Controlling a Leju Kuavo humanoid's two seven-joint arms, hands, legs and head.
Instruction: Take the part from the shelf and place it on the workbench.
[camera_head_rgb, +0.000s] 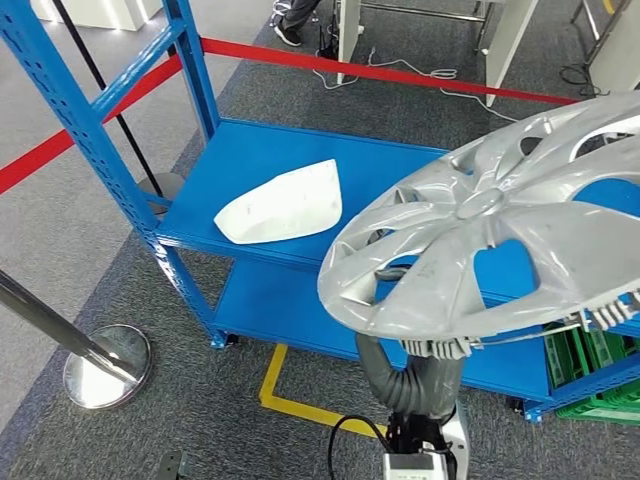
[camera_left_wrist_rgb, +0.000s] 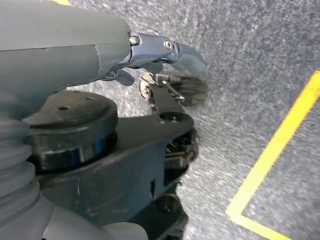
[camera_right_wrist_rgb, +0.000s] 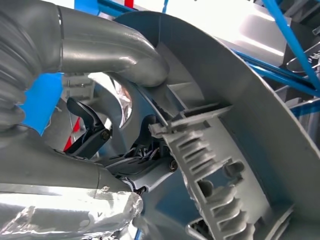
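A large silver hubcap (camera_head_rgb: 490, 225) hangs tilted in front of the blue shelf (camera_head_rgb: 249, 150), at the right of the head view. My right hand (camera_right_wrist_rgb: 124, 125) grips it at its rim from below, thumb (camera_right_wrist_rgb: 113, 55) lying on the ribbed back face (camera_right_wrist_rgb: 234, 150) and dark fingers (camera_right_wrist_rgb: 88, 125) curled through an opening. My right wrist (camera_head_rgb: 413, 382) rises under the hubcap. A white curved part (camera_head_rgb: 283, 205) lies on the shelf's upper level. My left hand (camera_left_wrist_rgb: 166, 65) hangs over grey carpet and holds nothing, its fingers apart.
The shelf's lower level (camera_head_rgb: 287, 300) is bare blue board. A green crate (camera_head_rgb: 596, 375) sits beneath it at the right. Red barrier tape (camera_head_rgb: 362, 70), a chrome stanchion base (camera_head_rgb: 106, 365) and yellow floor tape (camera_head_rgb: 302, 405) surround the shelf. A person's shoe (camera_head_rgb: 289, 30) stands beyond.
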